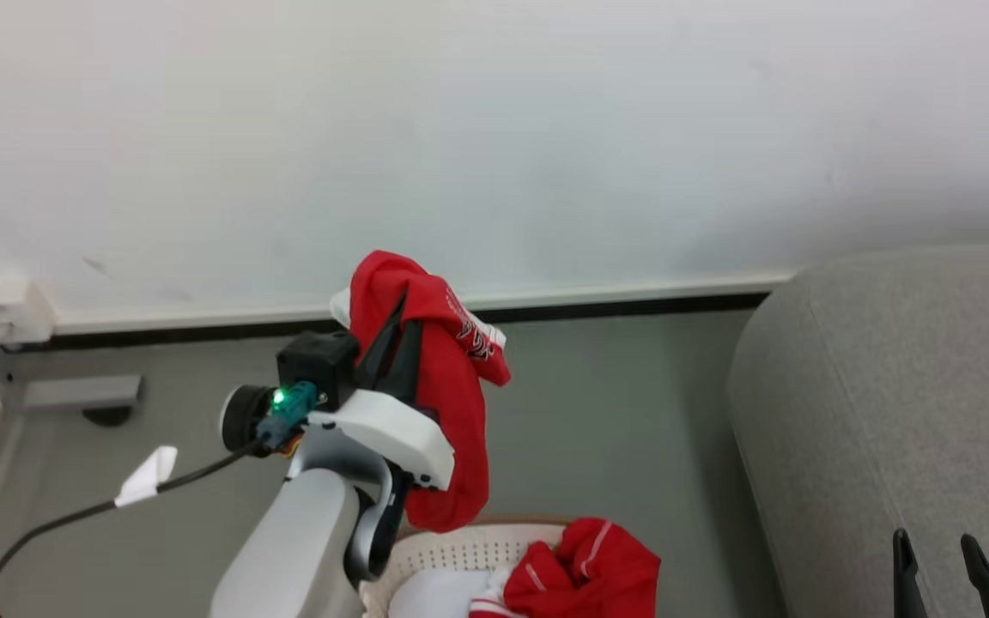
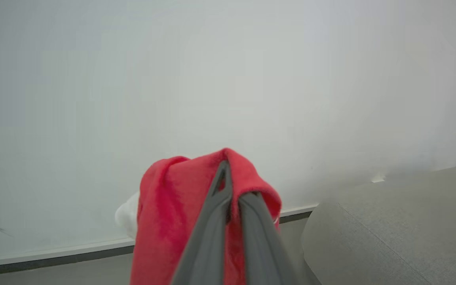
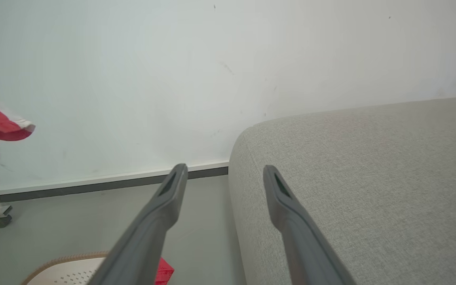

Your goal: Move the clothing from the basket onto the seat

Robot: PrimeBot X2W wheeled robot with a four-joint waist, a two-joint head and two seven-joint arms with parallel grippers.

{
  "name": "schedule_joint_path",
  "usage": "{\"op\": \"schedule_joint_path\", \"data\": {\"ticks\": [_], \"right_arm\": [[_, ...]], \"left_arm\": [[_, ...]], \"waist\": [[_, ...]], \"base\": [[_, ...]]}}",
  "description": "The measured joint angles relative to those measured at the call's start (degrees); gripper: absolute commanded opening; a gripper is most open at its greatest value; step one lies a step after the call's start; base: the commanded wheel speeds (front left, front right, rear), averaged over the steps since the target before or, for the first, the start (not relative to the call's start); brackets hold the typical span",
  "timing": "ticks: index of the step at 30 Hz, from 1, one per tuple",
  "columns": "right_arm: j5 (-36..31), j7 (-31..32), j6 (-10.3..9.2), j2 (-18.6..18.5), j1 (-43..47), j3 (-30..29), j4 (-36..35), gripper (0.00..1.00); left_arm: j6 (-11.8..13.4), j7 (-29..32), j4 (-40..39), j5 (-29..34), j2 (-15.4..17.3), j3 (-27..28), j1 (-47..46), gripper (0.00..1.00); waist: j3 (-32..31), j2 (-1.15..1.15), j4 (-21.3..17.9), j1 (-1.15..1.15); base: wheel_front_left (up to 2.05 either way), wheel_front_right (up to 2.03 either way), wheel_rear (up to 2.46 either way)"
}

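1. Stretching beneath a white wall (image 1: 494, 129), grey floor (image 1: 615, 412) is running rightward to the seat (image 1: 889, 386).
2. The left gripper (image 1: 403, 311) is clenching a red garment (image 1: 452, 412) aloft, just above the basket (image 1: 460, 549).
3. The basket is holding more red-and-white clothing (image 1: 597, 566).
4. The right gripper (image 1: 937, 545) is hovering spread-fingered over the seat.

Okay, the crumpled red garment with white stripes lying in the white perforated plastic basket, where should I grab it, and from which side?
Probably the raised fold on top of the crumpled red garment, pinched from straight above. It heaps up over the rim of the white perforated basket, so that ridge is exposed, while the basket's wall blocks a sideways approach.
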Motion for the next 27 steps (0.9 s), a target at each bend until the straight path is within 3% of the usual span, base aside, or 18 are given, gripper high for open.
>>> {"op": "schedule_joint_path", "data": {"ticks": [7, 16, 22, 27], "right_arm": [[-0.22, 0.0, 0.0, -0.01, 2.58, -0.85, 0.07, 1.0], [-2.12, 0.0, 0.0, -0.01, 3.16, -0.31, -1.01, 1.0], [-4.25, 0.0, 0.0, -0.01, 2.59, 3.45, -3.04, 1.0], [-6.79, 0.0, 0.0, -1.91, 0.13, 11.54, -4.24, 1.0]], "left_arm": [[0.67, 4.26, -6.43, -1.45, 1.79, 0.64, 1.8, 0.0], [1.92, 6.42, -11.41, -1.75, 3.08, 0.48, 3.72, 0.0], [2.49, 7.23, -12.47, -1.81, 3.19, 0.01, 4.66, 0.0], [2.52, 7.87, -13.19, -1.93, 3.05, -1.0, 5.14, 0.0]], "waist": [[-3.99, 0.0, 0.37, 0.01], [-4.51, 0.0, 0.02, 0.02], [-4.38, 0.0, -0.03, 0.02], [-4.0, 0.0, -0.13, 0.02]], "base": [[0.0, 0.0, 0.0], [0.0, 0.0, 0.0], [0.0, 0.0, 0.0], [0.0, 0.0, 0.0]]}}
